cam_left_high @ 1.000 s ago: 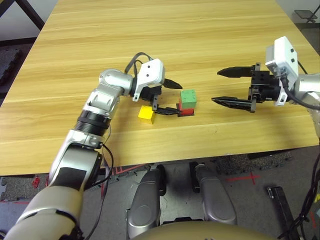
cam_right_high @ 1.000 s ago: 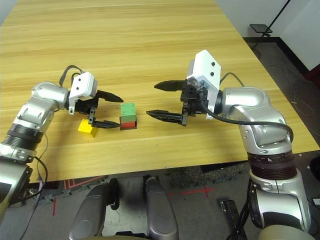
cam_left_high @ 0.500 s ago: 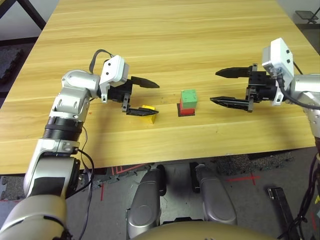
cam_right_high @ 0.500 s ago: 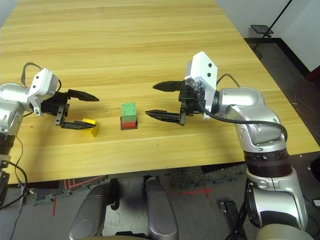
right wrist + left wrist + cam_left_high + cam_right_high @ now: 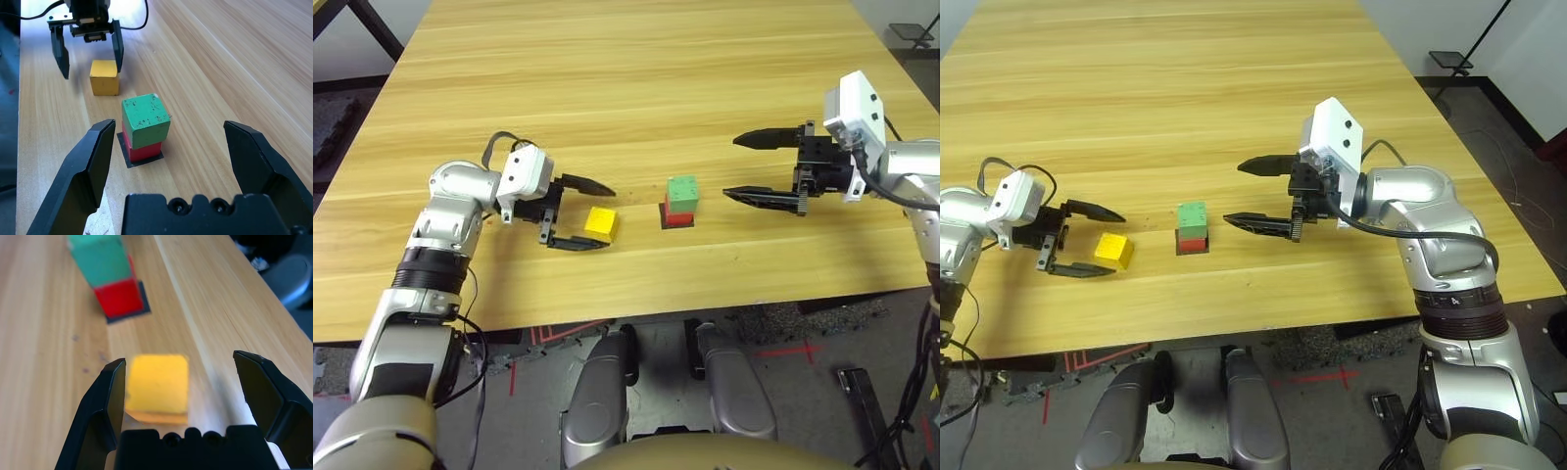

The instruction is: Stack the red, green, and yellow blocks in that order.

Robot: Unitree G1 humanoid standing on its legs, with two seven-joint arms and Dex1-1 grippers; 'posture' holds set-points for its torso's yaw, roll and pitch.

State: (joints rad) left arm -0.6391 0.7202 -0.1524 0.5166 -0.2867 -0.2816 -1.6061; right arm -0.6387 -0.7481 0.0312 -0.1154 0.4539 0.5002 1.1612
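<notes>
While the green block (image 5: 682, 190) sits on the red block (image 5: 677, 215), which rests on a flat black patch (image 5: 676, 221) near the middle of the wooden table (image 5: 626, 78), the yellow block (image 5: 600, 222) lies flat on the table just left of that pair, apart from it. Spread wide and holding nothing, the left gripper (image 5: 586, 214) has its fingers either side of the yellow block without touching. Right of the stack, the right gripper (image 5: 751, 168) hovers wide apart and empty, pointing toward it.

3 blocks: 1 red (image 5: 677, 215), 1 green (image 5: 682, 191), 1 yellow (image 5: 600, 222)
</notes>
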